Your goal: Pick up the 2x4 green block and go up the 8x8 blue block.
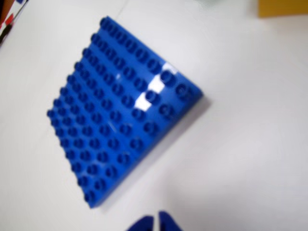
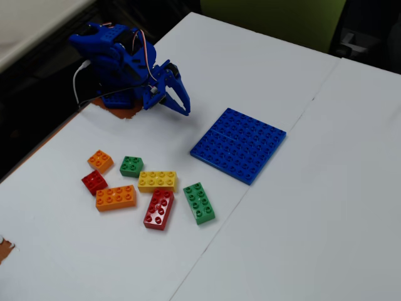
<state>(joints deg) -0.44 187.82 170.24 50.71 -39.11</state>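
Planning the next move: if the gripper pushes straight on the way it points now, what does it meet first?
Probably bare table, then the 8x8 blue block; the gripper aims down toward it. Depth is uncertain.

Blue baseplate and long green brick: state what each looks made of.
The blue baseplate looks like moulded hard plastic with a glossy finish: the wrist view shows white glare patches across its studs. The 2x4 green brick also looks like moulded plastic, with crisp edges, uniform colour and a faint sheen on its studs; its finish is harder to judge from that far.
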